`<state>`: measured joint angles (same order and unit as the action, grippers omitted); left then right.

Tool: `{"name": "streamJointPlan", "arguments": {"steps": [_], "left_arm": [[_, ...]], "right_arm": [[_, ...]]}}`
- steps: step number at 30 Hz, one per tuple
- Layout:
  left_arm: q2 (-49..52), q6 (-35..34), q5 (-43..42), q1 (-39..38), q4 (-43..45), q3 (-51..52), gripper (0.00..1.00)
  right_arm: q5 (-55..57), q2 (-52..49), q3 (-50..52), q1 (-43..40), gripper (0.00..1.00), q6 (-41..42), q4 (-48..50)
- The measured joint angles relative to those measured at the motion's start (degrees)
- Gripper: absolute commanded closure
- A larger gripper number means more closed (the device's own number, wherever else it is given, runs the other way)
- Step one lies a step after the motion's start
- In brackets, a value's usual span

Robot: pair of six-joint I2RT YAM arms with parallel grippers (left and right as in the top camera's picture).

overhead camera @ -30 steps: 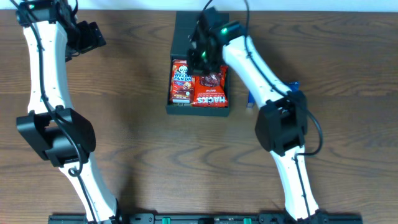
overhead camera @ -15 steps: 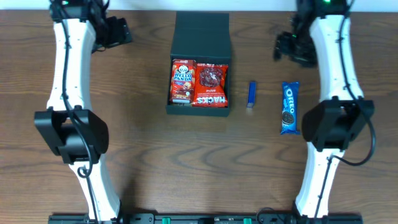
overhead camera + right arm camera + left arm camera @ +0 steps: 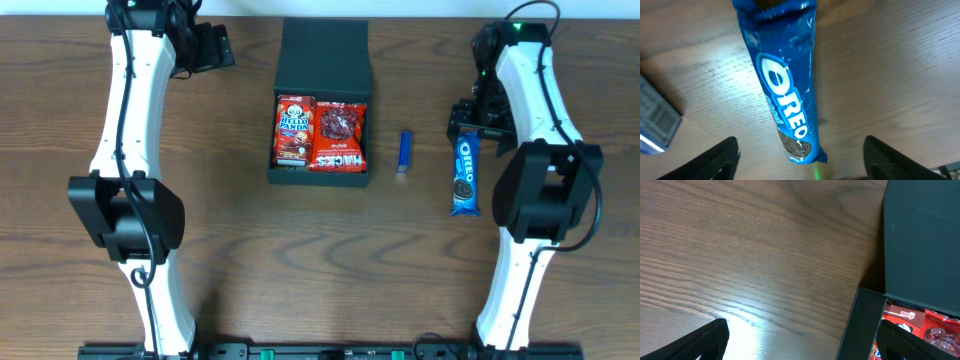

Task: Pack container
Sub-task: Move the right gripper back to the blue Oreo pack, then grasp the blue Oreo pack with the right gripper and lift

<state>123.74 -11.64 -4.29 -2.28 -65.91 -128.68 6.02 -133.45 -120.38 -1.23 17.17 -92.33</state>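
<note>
At the table's far left, our left gripper (image 3: 205, 45) hangs with its fingers spread wide and empty, near the container (image 3: 322, 50), which sits mid-table toward the back, flap lid thrown open, a Hello Panda packet (image 3: 291, 130) and a red Hacks packet (image 3: 340, 135) lying side by side inside. Right of it lies a small blue item (image 3: 404, 152), then the Oreo packet (image 3: 465, 178), over whose far end our right gripper (image 3: 468, 118) hovers, fingers apart, holding nothing. We judge picking the Oreo to be the step: we should centre on the roll, close across its narrow width and squeeze gently, since the wrapper looks slick. Underneath runs a brown wood-grain table (image 3: 230, 250), streaked with glare; of the room we see only a pale strip past the far edge.
</note>
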Motion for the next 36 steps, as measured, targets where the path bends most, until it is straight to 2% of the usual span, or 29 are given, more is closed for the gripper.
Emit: {"name": "streamJointPlan", "arguments": {"steps": [5,16,24,31,36], "left_arm": [[0.00,-0.11,0.00,0.00,0.02,0.00,0.05],[0.00,-0.11,0.00,0.00,0.09,0.00,0.05],[0.00,-0.13,0.00,0.00,0.20,0.00,0.05],[0.00,-0.11,0.00,0.00,0.17,0.00,0.05],[0.00,-0.11,0.00,0.00,0.20,0.00,0.05]], "right_arm": [[0.07,0.00,2.19,0.70,0.34,0.37,2.08],[0.04,0.00,9.84,1.16,0.34,0.42,6.47],[0.02,0.00,13.92,1.16,0.39,0.44,8.72],[-0.04,0.00,14.86,1.16,0.64,0.79,9.20],[-0.04,0.02,14.86,1.16,0.69,0.79,9.20]]}}
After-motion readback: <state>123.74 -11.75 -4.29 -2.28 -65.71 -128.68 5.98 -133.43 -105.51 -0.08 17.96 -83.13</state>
